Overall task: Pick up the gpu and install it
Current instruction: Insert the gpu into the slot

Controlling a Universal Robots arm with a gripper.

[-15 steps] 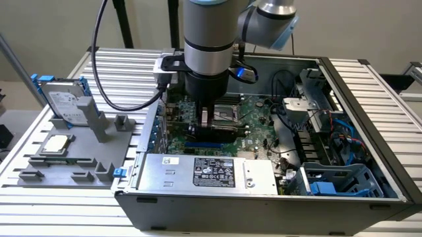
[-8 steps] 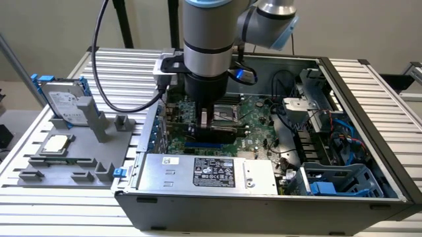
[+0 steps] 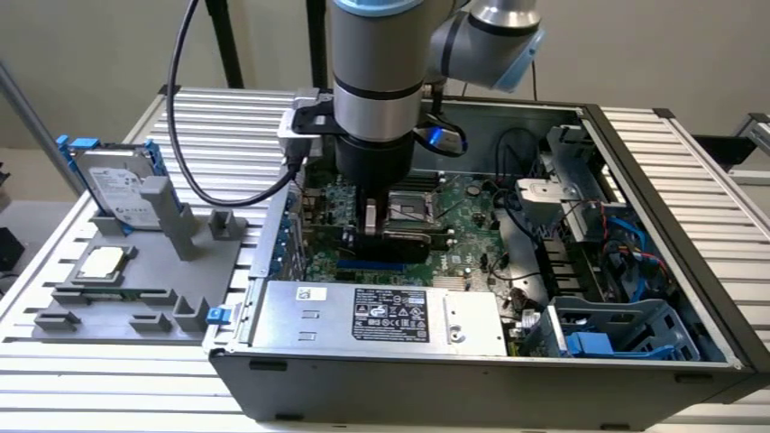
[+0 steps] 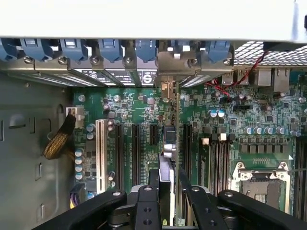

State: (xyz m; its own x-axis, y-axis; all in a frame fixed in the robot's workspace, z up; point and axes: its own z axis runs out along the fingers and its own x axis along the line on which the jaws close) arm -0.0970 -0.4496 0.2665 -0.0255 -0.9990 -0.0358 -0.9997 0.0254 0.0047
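Reaching down into the open computer case, the gripper is clamped on the gpu, which stands on edge over the green motherboard. In the wrist view the gripper's two black fingers press on either side of the thin card, whose edge runs straight ahead from the fingers to its silver end bracket at the case's rear wall, among the blue slot clips. Black expansion slots lie on either side of the card, and whether its lower edge is seated in one cannot be told.

Inside the case, a silver power supply with a label sits just in front of the gripper toward the camera, an empty CPU socket lies beside the card, and a drive cage holding blue parts fills the corner at the exterior view's right, past a run of black and blue cables.

Outside the case, on the exterior view's left, a grey fixture tray holds a silver hard drive in a blue frame, propped upright, and a small square CPU chip lying flat.
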